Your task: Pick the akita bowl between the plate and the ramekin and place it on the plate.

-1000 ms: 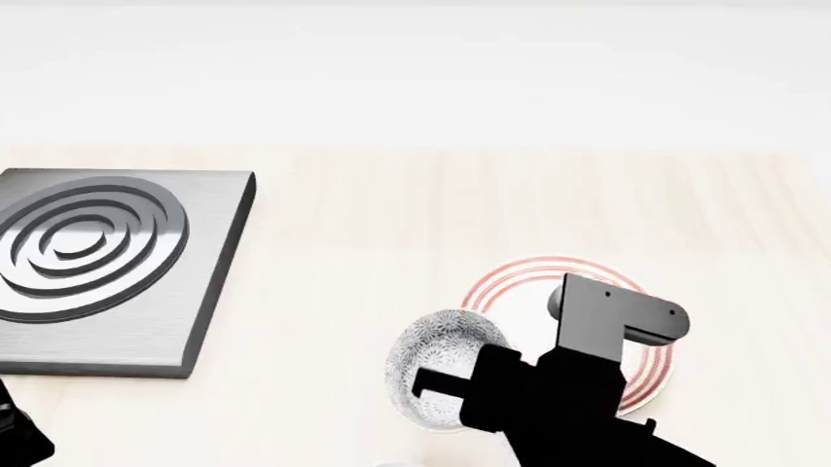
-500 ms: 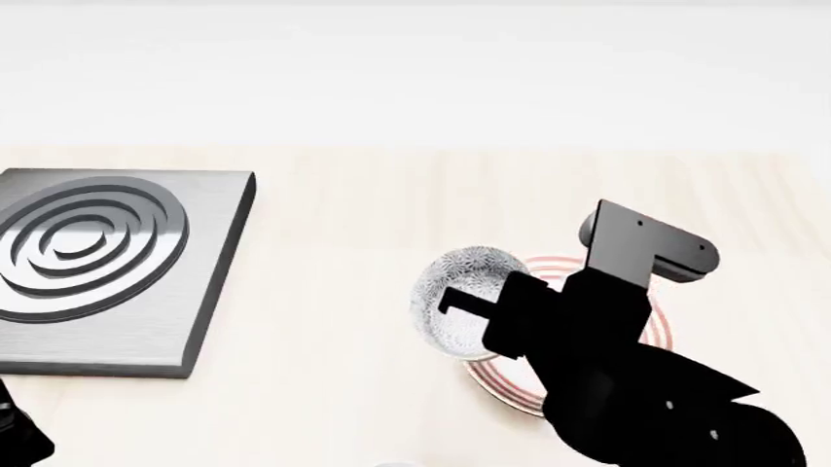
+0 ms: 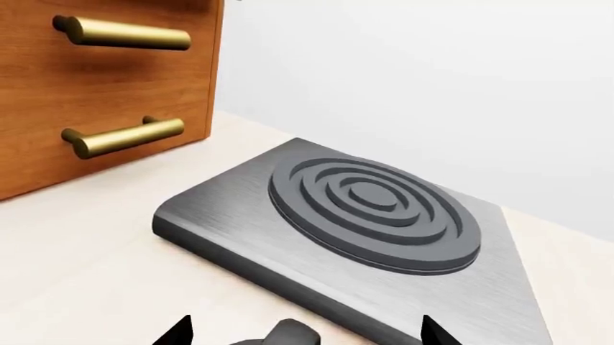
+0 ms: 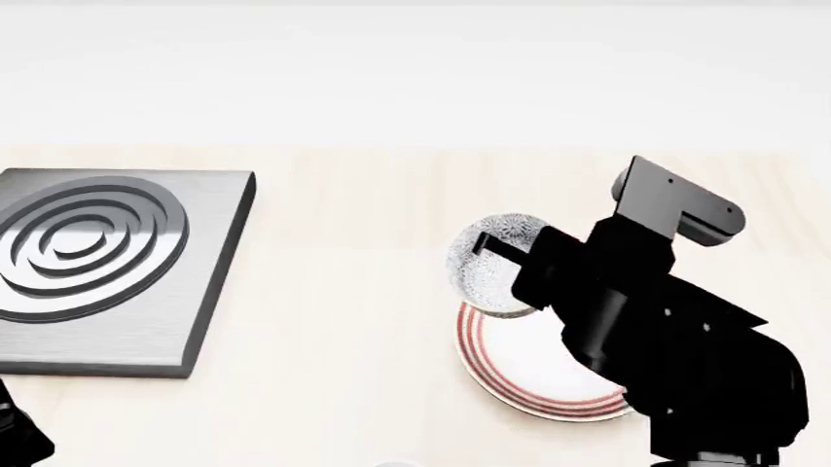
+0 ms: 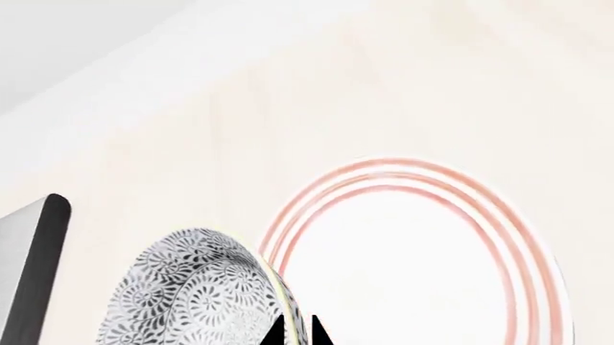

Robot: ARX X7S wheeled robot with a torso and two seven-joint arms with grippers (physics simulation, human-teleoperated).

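Akita bowl (image 4: 497, 261) half hidden behind right fingers (image 4: 484, 243).

Head cam looks down over my table; left wrist sits low by the burner plate (image 3: 374, 208); right wrist looks down on the plate (image 5: 422, 251), shared with head.

Simulated kitchen: a pale wooden countertop (image 4: 338, 224) bears a brushed grey metal hob slab with concentric burner rings (image 3: 369, 208), beside brown wooden drawers with brass bar handles (image 3: 120, 136).
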